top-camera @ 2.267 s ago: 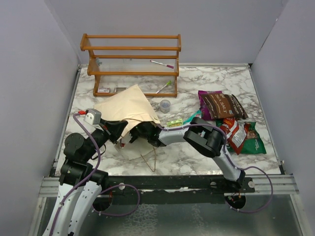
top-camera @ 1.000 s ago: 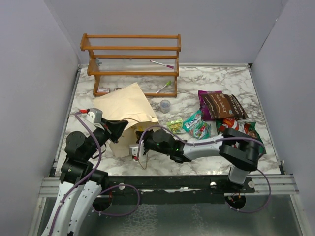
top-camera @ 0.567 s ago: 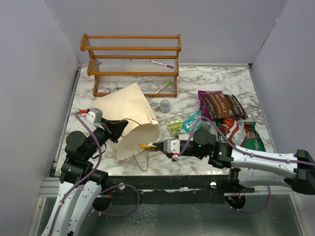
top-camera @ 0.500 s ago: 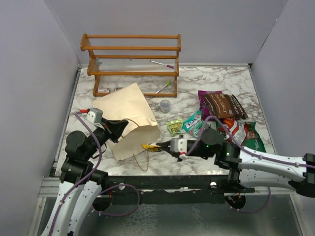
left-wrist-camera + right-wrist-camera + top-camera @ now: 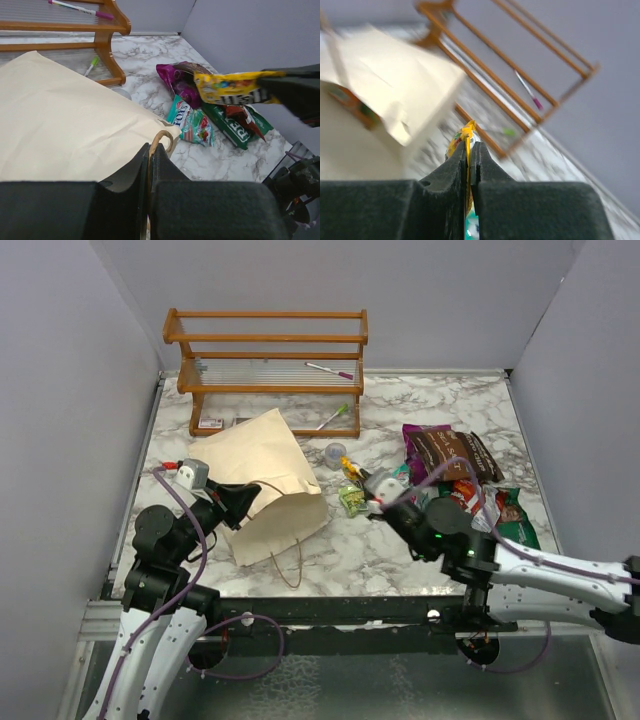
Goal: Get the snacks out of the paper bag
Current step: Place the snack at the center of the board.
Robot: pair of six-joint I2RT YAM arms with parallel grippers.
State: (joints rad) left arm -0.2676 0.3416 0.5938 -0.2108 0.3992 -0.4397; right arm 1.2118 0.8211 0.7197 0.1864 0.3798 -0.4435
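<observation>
The cream paper bag [image 5: 265, 475] lies on its side at the left of the marble table, mouth toward the near right. My left gripper [image 5: 243, 502] is shut on the bag's tan string handle [image 5: 161, 138] at the mouth. My right gripper [image 5: 362, 480] hangs above the table right of the bag, shut on a yellow packet [image 5: 350, 469], which also shows edge-on between its fingers [image 5: 465, 138]. Other snacks lie at the right: a small green packet [image 5: 352, 499], teal [image 5: 192, 122], brown [image 5: 450, 454], purple [image 5: 177, 85], red [image 5: 470, 506] and green [image 5: 517, 528].
A wooden rack [image 5: 265, 360] with pens on its shelf stands at the back left. A small clear cup [image 5: 336, 451] sits between the rack and the yellow packet. Grey walls close in the table on three sides.
My right gripper drew the yellow packet out of the bag's mouth, then swung it right and back toward the pile of packets. The bag kept its shape. The left gripper kept its hold.
</observation>
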